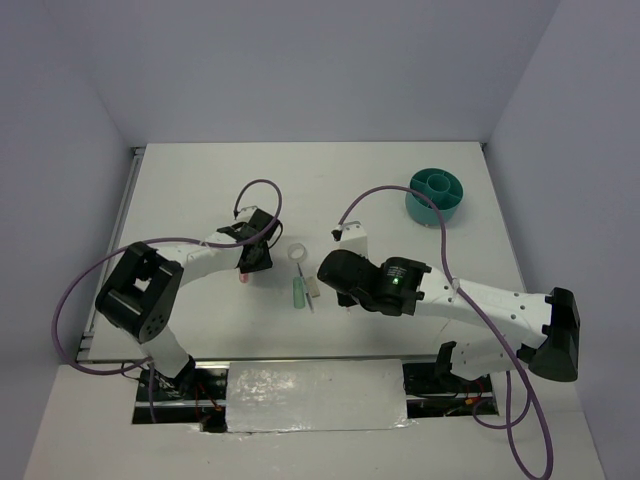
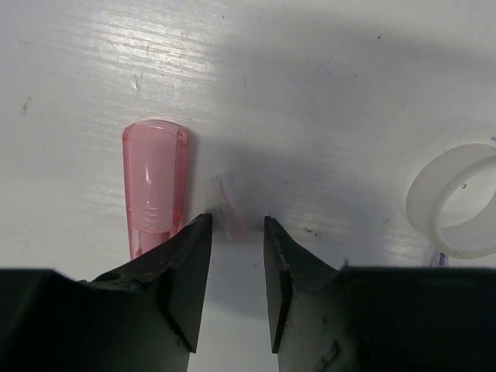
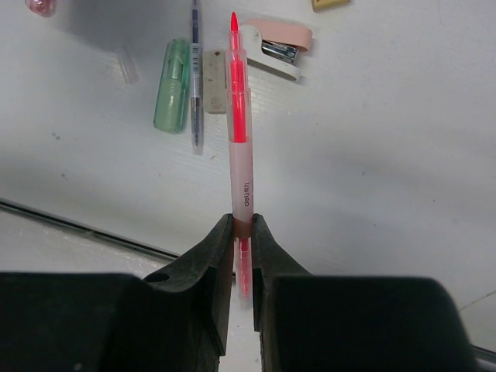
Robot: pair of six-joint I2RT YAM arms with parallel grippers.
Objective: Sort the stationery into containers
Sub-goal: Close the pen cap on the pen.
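Sorting has barely begun, by my reading: in the top view the teal organiser (image 1: 436,193) sits at the upper right of the table (image 1: 200,190) and I can see nothing in its compartments. My right gripper (image 3: 242,225) is clamped on the lower barrel of the pink pen (image 3: 239,116), held above the table near the frame's middle, well apart from the organiser. My left gripper (image 2: 236,225) has its jaws parted around a pale pink sliver (image 2: 230,208) on the surface, not pinching it. The short pink stub (image 2: 155,190) lies just beside its left finger. The white tape ring (image 2: 457,205), mint-green stub (image 3: 172,85), thin clear pen (image 3: 194,77), tan block (image 3: 215,91) and a small pink stapler (image 3: 275,48) all lie unsorted. The pen barrel carries small dark print that I cannot read.
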